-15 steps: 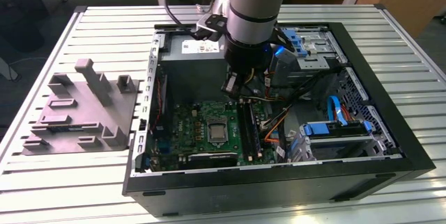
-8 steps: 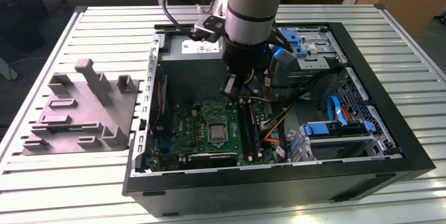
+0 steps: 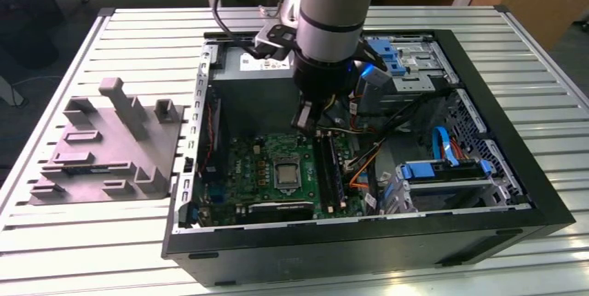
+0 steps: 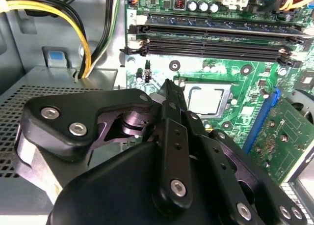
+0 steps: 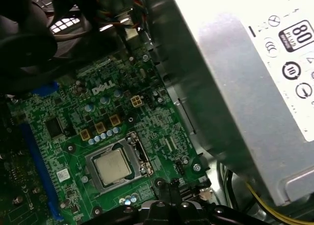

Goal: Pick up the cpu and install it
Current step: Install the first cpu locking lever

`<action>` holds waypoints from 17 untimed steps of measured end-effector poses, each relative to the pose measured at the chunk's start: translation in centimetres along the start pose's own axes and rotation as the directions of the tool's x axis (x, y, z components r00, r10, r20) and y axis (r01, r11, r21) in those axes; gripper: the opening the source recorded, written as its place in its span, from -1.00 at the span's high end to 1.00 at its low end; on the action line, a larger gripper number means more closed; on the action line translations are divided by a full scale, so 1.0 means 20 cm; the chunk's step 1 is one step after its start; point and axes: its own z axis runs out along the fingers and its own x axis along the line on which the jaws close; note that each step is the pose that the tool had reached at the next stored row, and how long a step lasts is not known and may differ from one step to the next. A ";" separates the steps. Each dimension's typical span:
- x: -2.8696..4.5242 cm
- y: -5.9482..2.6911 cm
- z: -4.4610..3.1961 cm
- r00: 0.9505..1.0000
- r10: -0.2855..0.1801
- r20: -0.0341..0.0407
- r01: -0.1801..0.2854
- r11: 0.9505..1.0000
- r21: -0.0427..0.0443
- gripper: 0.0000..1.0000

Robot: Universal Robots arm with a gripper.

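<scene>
In the exterior view the gripper [image 3: 305, 125] hangs inside the case [image 3: 515, 137], just above the board [image 3: 267, 172]. In both wrist views the cpu [image 5: 113, 167] [image 4: 205, 100] already lies in its socket [image 5: 128, 141]. The gripper looks closed and empty, so any withdrawal should, I think, be straight up, clear of the memory sticks [image 4: 216, 36].

matt silvery metal cpu [image 5: 113, 166]; glossy green motherboard [image 5: 147, 131]; matt black gripper [image 4: 169, 90].
</scene>
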 end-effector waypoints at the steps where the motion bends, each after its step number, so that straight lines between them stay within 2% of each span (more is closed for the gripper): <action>1: 0.002 0.000 0.000 1.000 -0.002 0.000 0.002 1.000 0.000 0.79; 17: 0.006 -0.001 0.001 1.000 -0.006 0.001 0.006 1.000 0.000 0.79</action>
